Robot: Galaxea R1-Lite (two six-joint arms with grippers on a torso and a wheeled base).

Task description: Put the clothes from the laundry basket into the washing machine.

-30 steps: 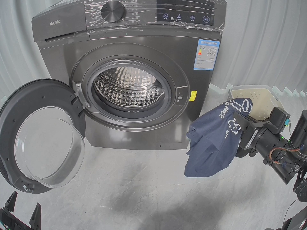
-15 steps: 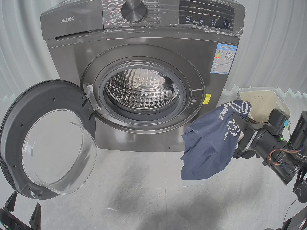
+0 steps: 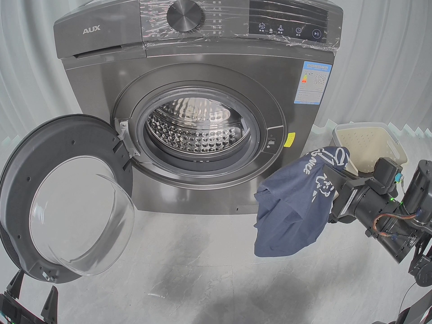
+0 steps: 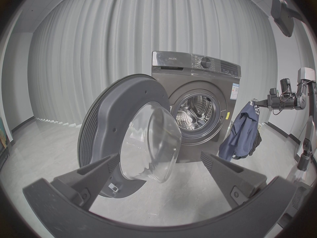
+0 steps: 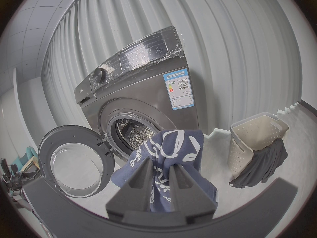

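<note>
My right gripper [image 3: 330, 176] is shut on a navy T-shirt [image 3: 292, 199] with white print. The shirt hangs above the floor, just right of the washing machine's [image 3: 198, 68] front lower corner. In the right wrist view the two fingers [image 5: 142, 179] pinch the T-shirt [image 5: 171, 146] near its top. The machine's round door [image 3: 67, 194] is swung wide to the left, and the steel drum [image 3: 198, 122] looks bare inside. The cream laundry basket [image 3: 387, 133] stands behind the right gripper. My left gripper [image 3: 31, 293] is low at the near left, open and holding nothing.
A dark garment [image 5: 264, 164] hangs over the outer wall of the basket [image 5: 254, 133] down to the floor. The open door [image 4: 132, 133] juts out in front of the left gripper [image 4: 158, 156]. Bare grey floor [image 3: 202, 266] lies before the machine; curtains are behind it.
The head view has shifted, so the machine sits further right in the picture. The right gripper with the T-shirt has drawn slightly away from the basket toward the machine. The left gripper has moved slightly.
</note>
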